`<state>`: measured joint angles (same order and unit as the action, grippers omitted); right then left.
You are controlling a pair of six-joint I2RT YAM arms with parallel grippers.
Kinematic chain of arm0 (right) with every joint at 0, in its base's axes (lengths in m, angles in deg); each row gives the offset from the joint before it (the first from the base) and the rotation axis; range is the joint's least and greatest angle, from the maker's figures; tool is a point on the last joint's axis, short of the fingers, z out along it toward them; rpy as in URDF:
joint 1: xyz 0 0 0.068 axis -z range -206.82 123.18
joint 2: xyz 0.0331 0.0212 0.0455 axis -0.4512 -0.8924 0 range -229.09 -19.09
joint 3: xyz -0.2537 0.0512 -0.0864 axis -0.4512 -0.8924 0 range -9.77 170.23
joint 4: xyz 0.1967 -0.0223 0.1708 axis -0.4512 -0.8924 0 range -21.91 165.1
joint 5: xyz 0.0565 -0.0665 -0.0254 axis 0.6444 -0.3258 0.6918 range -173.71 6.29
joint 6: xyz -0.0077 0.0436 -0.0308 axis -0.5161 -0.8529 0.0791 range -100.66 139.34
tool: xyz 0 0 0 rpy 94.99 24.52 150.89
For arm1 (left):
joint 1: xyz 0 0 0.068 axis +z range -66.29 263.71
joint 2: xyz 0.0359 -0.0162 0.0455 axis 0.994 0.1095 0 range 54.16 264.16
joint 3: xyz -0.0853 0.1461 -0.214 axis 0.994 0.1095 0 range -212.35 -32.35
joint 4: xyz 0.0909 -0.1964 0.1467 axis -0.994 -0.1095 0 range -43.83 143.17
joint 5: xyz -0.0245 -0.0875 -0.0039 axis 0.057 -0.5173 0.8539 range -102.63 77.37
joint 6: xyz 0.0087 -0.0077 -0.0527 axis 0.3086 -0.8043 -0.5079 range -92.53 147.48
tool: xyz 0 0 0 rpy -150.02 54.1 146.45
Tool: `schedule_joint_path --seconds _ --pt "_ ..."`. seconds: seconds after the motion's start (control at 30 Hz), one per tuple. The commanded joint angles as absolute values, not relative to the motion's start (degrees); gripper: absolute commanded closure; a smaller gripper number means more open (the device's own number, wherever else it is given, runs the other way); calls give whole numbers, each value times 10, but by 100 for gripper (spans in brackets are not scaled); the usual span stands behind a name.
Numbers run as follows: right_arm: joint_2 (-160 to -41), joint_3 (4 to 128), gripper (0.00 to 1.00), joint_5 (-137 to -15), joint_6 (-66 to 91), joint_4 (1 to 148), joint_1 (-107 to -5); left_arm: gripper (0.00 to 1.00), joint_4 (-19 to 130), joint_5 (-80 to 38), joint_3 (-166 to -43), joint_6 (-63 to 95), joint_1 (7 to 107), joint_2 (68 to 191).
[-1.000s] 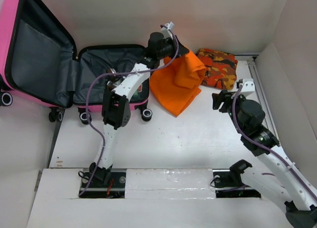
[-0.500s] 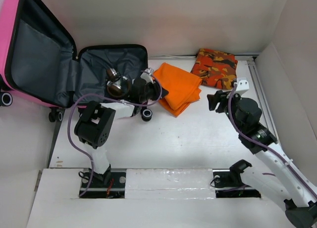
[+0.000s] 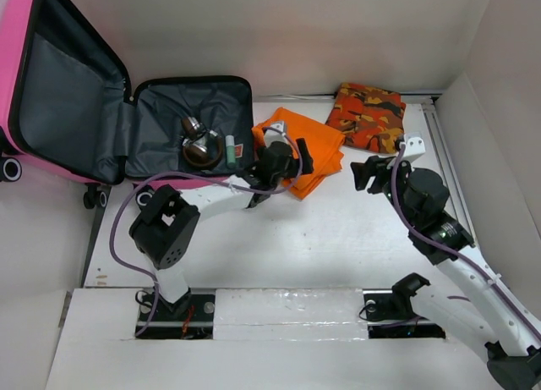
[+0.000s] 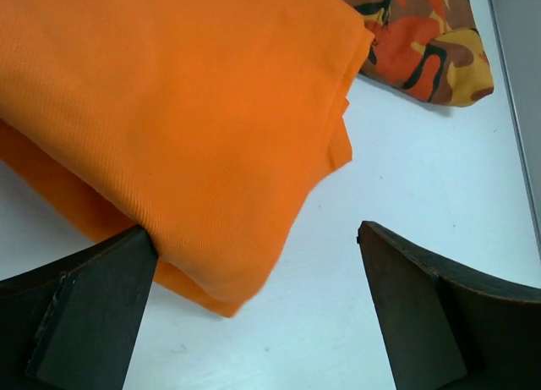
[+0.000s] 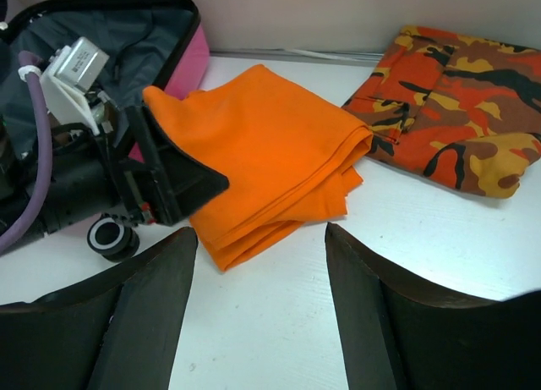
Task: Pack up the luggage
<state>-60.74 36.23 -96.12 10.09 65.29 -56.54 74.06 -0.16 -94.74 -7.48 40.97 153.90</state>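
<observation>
The left gripper (image 4: 255,238) is holding its jaws apart at the folded orange cloth (image 4: 186,111), mid-frame. The right gripper (image 5: 260,236) is hovering, jaws apart.

The small hot-pink hard-shell suitcase (image 3: 63,94) is laid open at the far left, dark grey fabric lining exposed, its left half tilted up, black-and-white wheels (image 3: 91,196) shown along its near edge.

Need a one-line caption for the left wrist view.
Left gripper open at the near corner of the folded orange cloth on the white table, camouflage cloth beyond.
</observation>
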Motion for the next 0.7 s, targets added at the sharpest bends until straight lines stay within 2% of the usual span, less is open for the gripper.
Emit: schedule_joint_path --seconds 0.0,0.13,0.33,0.5,0.67 --pt "-601 359 32 -946 105 682 -570 0 552 151 -1010 -171 369 1555" --pt "-596 359 30 -940 105 682 -570 0 645 100 -932 -242 369 1540" --pt "-585 359 27 -934 110 676 -570 0 683 105 -868 -368 374 1508" --pt "-585 359 27 -914 110 676 -570 0 745 81 -859 -379 393 1530" --pt "-595 359 26 -899 115 676 -570 0 886 64 -802 -404 399 1541"
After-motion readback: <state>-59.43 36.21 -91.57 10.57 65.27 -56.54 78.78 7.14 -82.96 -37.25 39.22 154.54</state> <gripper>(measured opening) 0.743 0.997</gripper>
